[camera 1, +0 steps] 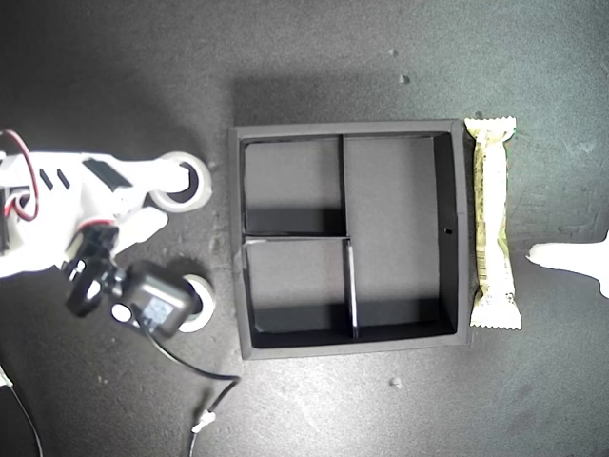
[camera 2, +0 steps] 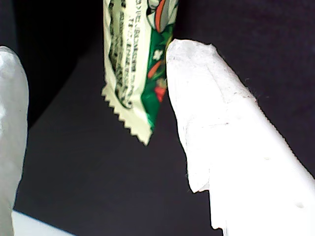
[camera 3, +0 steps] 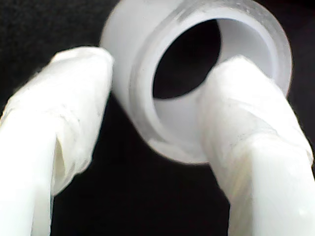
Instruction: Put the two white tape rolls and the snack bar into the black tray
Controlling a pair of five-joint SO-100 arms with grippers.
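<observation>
White tape roll (camera 3: 197, 83) wall sits between my second gripper's (camera 3: 157, 128) parted fingers.

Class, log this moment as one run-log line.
second gripper: fingers straddle tape roll wall, unclosed | first gripper: open by snack bar | black tray: empty

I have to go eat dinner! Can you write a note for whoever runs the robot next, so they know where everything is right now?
My first pincer: open, at one end of the snack bar, not gripping.
My second pincer: open, one finger in the hole of the upper tape roll, one outside, not squeezing yet.
Things: the snack bar lies along the tray wall on the exterior view's right. Both rolls sit on the table on that view's left, with the lower tape roll partly under the arm.
Done: nothing is in the tray.
Left: both rolls and the snack bar.
</observation>
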